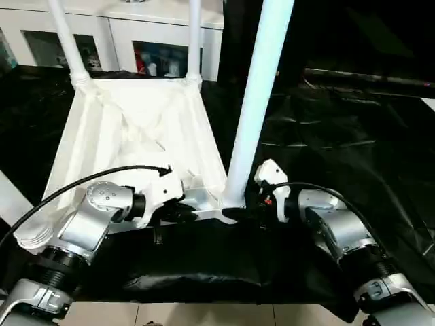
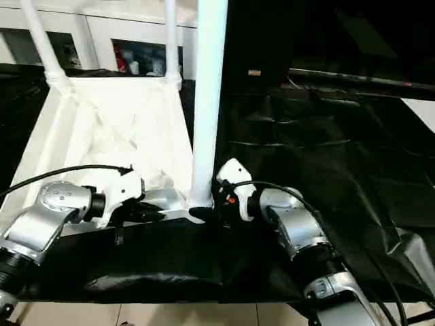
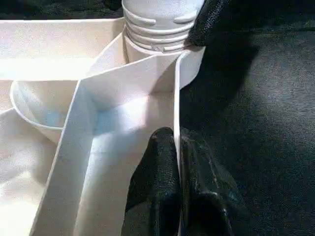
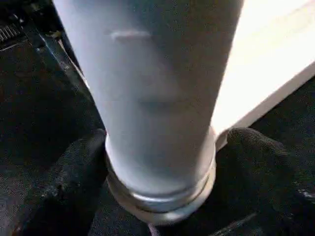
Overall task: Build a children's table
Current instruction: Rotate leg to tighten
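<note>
The children's table (image 1: 136, 129) lay upside down on the black-covered work table (image 1: 353, 136), ribbed underside up, filling the head view from about nine o'clock to the centre. Two legs (image 1: 68, 41) stood in the far corner sockets, and a third leg (image 1: 253, 102) rose near-vertical from the near right corner socket (image 3: 162, 54); its long axis ran straight up and out of frame. The left gripper (image 3: 177, 162) was pinched together on the near rim wall of the top, just at nine o'clock of that socket, and seemed to be steadying it. The right gripper (image 4: 162, 167) straddled the leg's base from three o'clock, its fingers (image 4: 256, 157) spread wide on either side of the collar; whether the pads actually pressed the plastic could not be told. That arm was the nearer one for any twisting or pushing down of the leg. The leg tops were cut off, and the fourth, near left corner (image 1: 30, 238) was partly hidden behind the left forearm.
</note>
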You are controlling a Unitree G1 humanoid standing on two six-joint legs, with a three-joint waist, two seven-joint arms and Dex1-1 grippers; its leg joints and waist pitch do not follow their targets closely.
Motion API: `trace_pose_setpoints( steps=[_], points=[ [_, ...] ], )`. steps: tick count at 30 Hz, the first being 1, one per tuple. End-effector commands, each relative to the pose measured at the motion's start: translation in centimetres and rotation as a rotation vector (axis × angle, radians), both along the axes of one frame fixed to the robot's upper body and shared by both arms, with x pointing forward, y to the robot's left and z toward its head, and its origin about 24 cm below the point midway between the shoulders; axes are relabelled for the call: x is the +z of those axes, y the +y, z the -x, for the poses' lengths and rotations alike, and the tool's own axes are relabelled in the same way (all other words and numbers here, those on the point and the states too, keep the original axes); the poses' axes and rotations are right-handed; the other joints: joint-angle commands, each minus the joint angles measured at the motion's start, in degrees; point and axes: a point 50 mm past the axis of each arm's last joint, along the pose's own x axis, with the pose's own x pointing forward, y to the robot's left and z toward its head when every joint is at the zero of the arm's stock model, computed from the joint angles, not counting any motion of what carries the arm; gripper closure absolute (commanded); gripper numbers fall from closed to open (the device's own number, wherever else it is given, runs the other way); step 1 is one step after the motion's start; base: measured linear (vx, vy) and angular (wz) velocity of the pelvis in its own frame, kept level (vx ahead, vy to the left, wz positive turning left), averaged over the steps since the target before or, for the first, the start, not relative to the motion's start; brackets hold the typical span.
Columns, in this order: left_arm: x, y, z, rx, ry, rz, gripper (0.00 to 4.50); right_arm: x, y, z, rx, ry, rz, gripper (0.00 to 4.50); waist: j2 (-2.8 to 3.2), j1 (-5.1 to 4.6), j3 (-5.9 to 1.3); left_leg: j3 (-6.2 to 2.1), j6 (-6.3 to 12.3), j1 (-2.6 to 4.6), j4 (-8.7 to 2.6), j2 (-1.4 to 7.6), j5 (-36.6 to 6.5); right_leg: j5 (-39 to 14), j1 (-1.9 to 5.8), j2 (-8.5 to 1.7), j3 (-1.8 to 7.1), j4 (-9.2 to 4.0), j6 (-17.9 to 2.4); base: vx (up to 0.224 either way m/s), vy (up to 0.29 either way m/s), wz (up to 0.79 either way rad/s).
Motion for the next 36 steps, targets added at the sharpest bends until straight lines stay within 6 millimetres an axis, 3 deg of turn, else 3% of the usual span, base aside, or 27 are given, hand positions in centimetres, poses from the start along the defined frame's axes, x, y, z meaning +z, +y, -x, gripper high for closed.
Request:
trace_pose_setpoints(
  steps=[1,10,15,18,22,23,24,26,28,30,31,35,36],
  points=[
    [-0.1,-1.4,0.7,-0.079,0.03,0.053,4.5,0.6,-0.2,-0.3,-0.009,-0.022,-0.027,0.86,0.18,0.1,-3.23,-0.1,2.35,0.0,-3.27,1.68,-6.3,-6.9,3.51,-4.1,3.59,-3.44,-10.2,0.0,0.0,0.0],
    [-0.3,-1.5,0.6,-0.057,0.027,0.051,4.5,0.0,-0.1,0.0,-0.028,-0.002,-0.041,1.62,0.15,0.11,-3.26,-0.09,2.37,-0.01,-3.21,1.64,-6.1,-6.7,3.56,-4.1,3.57,-3.37,-10.3,0.0,0.0,0.0],
    [-1.0,-1.9,-0.9,0.097,-0.012,0.034,4.5,-1.0,0.0,-1.0,-0.237,0.002,-0.063,1.73,0.15,-0.05,-2.99,-0.05,1.24,0.04,-3.38,1.55,-7.7,-11.1,3.3,-4.19,3.62,-4.09,-9.3,0.0,0.0,0.0],
    [-1.7,-3.8,-2.8,0.267,-0.04,0.041,4.5,-2.4,0.9,-1.8,-0.541,0.045,-0.064,1.75,0.08,-0.13,-2.94,-0.22,-0.62,0.4,-3.53,1.45,-9.9,-18.0,2.96,-4.26,3.58,-4.77,-6.8,0.0,0.0,0.0],
    [-1.9,-5.8,-3.6,0.326,-0.051,0.051,4.5,-3.1,2.1,-1.9,-0.673,0.065,-0.042,1.76,0.1,-0.03,-2.85,-0.34,-0.79,0.44,-3.59,1.33,-11.5,-21.9,2.81,-4.42,3.51,-5.31,-4.9,0.0,0.0,0.0],
    [-1.9,-6.5,-3.8,0.34,-0.056,0.051,4.5,-3.3,2.6,-1.9,-0.699,0.052,-0.02,1.76,0.15,0.1,-2.99,-0.42,-0.53,0.33,-3.6,1.38,-11.4,-21.5,2.96,-4.52,3.5,-5.23,-4.6,0.0,0.0,0.0],
    [-2.0,-7.3,-3.9,0.337,-0.06,0.047,4.5,-3.3,3.4,-1.8,-0.671,0.028,0.005,1.76,0.81,0.12,-3.0,-0.39,-0.61,0.38,-3.59,1.36,-11.2,-20.8,2.77,-4.46,3.56,-5.23,-4.6,0.0,0.0,0.0],
    [-2.0,-8.3,-3.9,0.302,-0.074,0.031,4.5,-3.1,4.2,-2.0,-0.645,-0.018,0.025,1.76,0.46,0.18,-3.13,-0.31,-0.17,0.29,-3.56,1.28,-10.9,-18.2,2.98,-4.34,3.5,-5.08,-5.0,0.0,0.0,0.0],
    [-2.0,-8.5,-3.8,0.272,-0.084,0.023,4.5,-2.7,4.1,-2.2,-0.65,0.004,-0.04,1.76,0.63,0.26,-3.32,-0.33,0.41,0.15,-3.51,1.35,-10.1,-15.8,3.1,-4.35,3.51,-4.72,-5.5,0.0,0.0,0.0],
    [-2.1,-8.2,-3.8,0.265,-0.081,0.022,4.5,-2.3,4.0,-2.3,-0.635,-0.001,-0.071,1.06,0.63,0.25,-3.28,-0.25,0.92,0.1,-3.49,1.34,-9.9,-14.2,3.13,-4.26,3.51,-4.67,-6.1,0.0,0.0,0.0],
    [-2.1,-7.7,-3.8,0.262,-0.083,0.02,4.5,-2.1,3.7,-2.4,-0.62,-0.019,-0.078,1.06,0.93,0.34,-3.26,-0.29,1.07,0.09,-3.51,1.32,-10.1,-14.4,3.19,-4.32,3.48,-4.68,-6.3,0.0,0.0,0.0],
    [-2.0,-6.2,-3.6,0.247,-0.08,0.02,4.5,-1.4,2.9,-2.4,-0.541,-0.034,-0.089,0.71,0.75,0.22,-3.32,-0.25,1.42,-0.04,-3.47,1.41,-9.7,-13.6,3.25,-4.27,3.44,-4.61,-6.7,0.0,0.0,0.0],
    [-1.9,-5.6,-3.4,0.23,-0.077,0.022,4.5,-1.2,2.5,-2.2,-0.473,-0.04,-0.088,0.64,0.33,0.3,-3.39,-0.29,1.7,-0.14,-3.38,1.39,-9.6,-13.4,3.49,-4.3,3.36,-4.57,-6.7,0.0,0.0,0.0]
  ],
)
